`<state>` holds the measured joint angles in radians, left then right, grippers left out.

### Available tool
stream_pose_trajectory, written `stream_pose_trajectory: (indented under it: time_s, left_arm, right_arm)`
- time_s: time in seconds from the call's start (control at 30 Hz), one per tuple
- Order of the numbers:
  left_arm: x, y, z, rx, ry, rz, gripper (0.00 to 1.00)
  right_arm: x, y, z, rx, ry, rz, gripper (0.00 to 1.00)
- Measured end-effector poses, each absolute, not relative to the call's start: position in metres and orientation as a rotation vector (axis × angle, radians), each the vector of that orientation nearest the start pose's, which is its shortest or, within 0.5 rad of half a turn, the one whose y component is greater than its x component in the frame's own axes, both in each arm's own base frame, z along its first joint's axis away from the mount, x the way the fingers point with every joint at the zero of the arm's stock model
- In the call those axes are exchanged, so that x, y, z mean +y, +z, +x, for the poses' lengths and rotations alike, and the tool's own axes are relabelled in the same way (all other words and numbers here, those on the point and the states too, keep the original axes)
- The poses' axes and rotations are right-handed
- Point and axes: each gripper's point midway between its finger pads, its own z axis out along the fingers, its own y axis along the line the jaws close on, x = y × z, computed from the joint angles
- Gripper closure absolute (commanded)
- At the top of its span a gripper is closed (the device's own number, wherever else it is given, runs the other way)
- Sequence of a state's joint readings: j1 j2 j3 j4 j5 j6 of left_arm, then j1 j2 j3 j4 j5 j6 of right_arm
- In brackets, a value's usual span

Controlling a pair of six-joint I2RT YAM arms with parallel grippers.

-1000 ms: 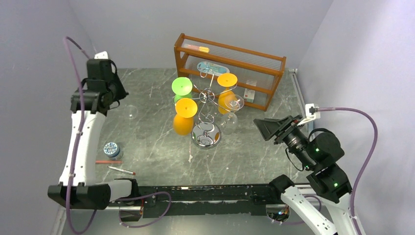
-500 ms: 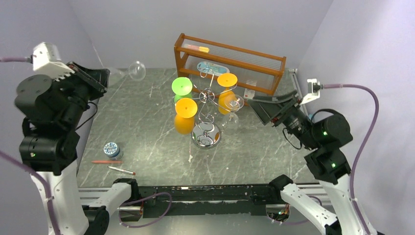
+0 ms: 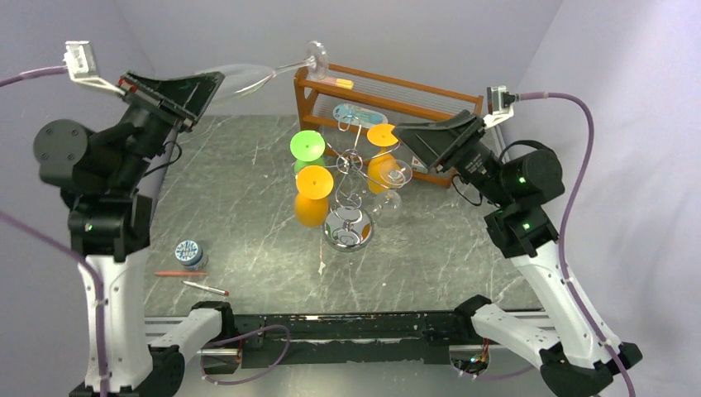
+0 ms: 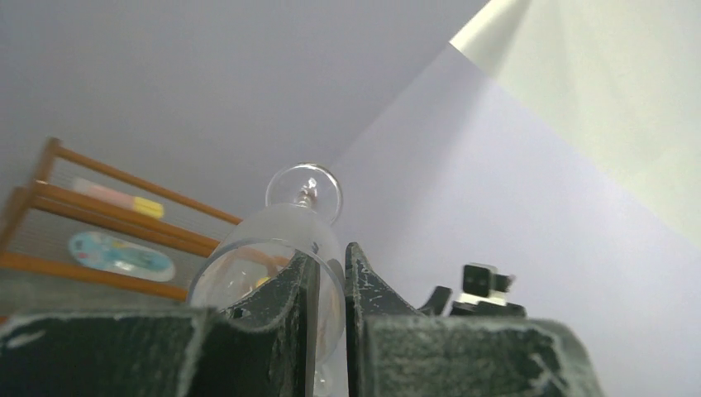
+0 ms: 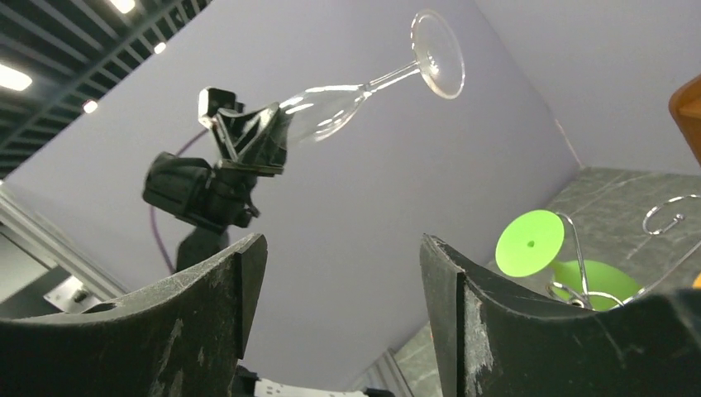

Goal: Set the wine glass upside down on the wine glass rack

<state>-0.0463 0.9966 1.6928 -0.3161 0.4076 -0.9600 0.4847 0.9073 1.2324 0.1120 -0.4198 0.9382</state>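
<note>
The clear wine glass [image 3: 252, 77] is held high in the air, lying nearly level, its foot pointing right toward the wooden shelf. My left gripper [image 3: 216, 84] is shut on the bowl's rim, one finger inside the bowl [image 4: 277, 248], as the left wrist view [image 4: 331, 277] shows. The right wrist view also shows the glass [image 5: 347, 99]. The chrome wine glass rack [image 3: 351, 178] stands mid-table on its round base. A green glass [image 3: 307, 147], two orange ones and a clear one hang on it upside down. My right gripper [image 3: 407, 132] is open and empty, raised to the right of the rack [image 5: 339, 273].
A brown wooden shelf [image 3: 388, 103] stands behind the rack. A blue-lidded jar [image 3: 188, 251], a red pencil [image 3: 178, 273] and a pen [image 3: 205, 287] lie at the front left of the marble table [image 3: 248, 215].
My left arm has risen and carried the glass up and to the right, turning it nearly level. My right arm has risen and swung left toward the rack, still open.
</note>
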Motion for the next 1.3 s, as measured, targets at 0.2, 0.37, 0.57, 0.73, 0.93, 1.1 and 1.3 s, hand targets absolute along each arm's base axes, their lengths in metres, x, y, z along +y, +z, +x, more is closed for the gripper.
stream_pose_trajectory:
  time_s: [0.2,0.37,0.57,0.73,0.93,1.1,1.3]
  left_arm:
    - [-0.128,0.589,0.270,1.273,-1.332,-0.250,0.95]
    - [-0.127,0.581,0.275,1.247,-1.435,-0.346,0.95]
    - [-0.127,0.596,0.262,1.169,-1.531,-0.369,0.95]
    - [-0.160,0.588,0.269,1.184,-1.648,-0.363,0.95]
    - [-0.234,0.538,0.279,1.324,-1.720,-0.401,0.95]
    - [-0.261,0.525,0.267,1.327,-1.764,-0.406,0.95]
    - [-0.280,0.518,0.252,1.299,-1.821,-0.407,0.95]
  right_arm:
    - [0.232,0.529,0.217,1.279,1.534,-0.042,0.28]
    - [0.246,0.535,0.213,1.226,1.567,-0.010,0.28]
    - [0.255,0.523,0.219,1.210,1.547,0.036,0.29]
    - [0.265,0.518,0.227,1.210,1.529,0.083,0.30]
    - [0.262,0.512,0.229,1.144,1.484,0.130,0.31]
    - [0.247,0.496,0.236,1.117,1.429,0.212,0.32]
    - [0.224,0.507,0.234,1.036,1.409,0.302,0.31]
